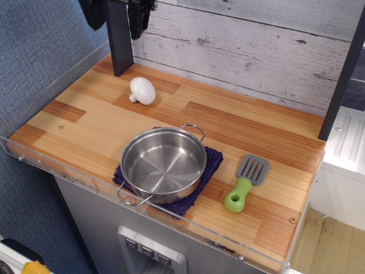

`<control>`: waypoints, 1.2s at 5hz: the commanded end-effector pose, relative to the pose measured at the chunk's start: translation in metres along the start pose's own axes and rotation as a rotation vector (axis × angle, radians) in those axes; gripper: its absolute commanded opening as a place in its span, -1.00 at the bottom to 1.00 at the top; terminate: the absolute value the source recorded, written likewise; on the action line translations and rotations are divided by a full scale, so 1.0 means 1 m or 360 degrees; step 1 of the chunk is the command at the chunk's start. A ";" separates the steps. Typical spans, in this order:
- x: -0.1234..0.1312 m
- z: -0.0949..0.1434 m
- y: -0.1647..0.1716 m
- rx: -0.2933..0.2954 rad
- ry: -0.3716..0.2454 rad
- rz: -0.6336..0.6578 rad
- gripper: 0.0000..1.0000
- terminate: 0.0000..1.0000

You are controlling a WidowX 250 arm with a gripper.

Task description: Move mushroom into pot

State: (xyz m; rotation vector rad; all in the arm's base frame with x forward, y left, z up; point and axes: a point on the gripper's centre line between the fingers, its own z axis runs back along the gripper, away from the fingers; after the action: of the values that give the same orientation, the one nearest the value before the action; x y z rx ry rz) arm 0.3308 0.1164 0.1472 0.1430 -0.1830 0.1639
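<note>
The white mushroom (142, 90) lies on the wooden counter at the back left, stem pointing left. The shiny steel pot (163, 164) stands empty on a purple cloth near the front edge, with wire loop handles at front left and back right. My black gripper (116, 19) hangs at the top left edge of the view, high above the counter and above and behind the mushroom. Its two fingers (138, 17) are spread apart with nothing between them. Its upper part is cut off by the frame.
A grey spatula with a green handle (246, 184) lies right of the pot. A dark post (118, 40) stands at the back left just behind the mushroom. A clear acrylic rim (68, 171) runs along the front and left edges. A grey plank wall closes the back.
</note>
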 end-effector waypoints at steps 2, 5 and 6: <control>0.036 -0.059 -0.007 -0.0089 -0.0032 0.0108 1.00 -1.00; 0.010 -0.086 -0.019 -0.0213 0.0080 0.0170 1.00 -1.00; -0.002 -0.098 -0.023 -0.0193 0.0150 0.0148 1.00 -1.00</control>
State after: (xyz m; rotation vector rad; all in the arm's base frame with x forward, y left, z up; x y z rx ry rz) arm 0.3489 0.1074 0.0304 -0.0029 -0.0678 0.2526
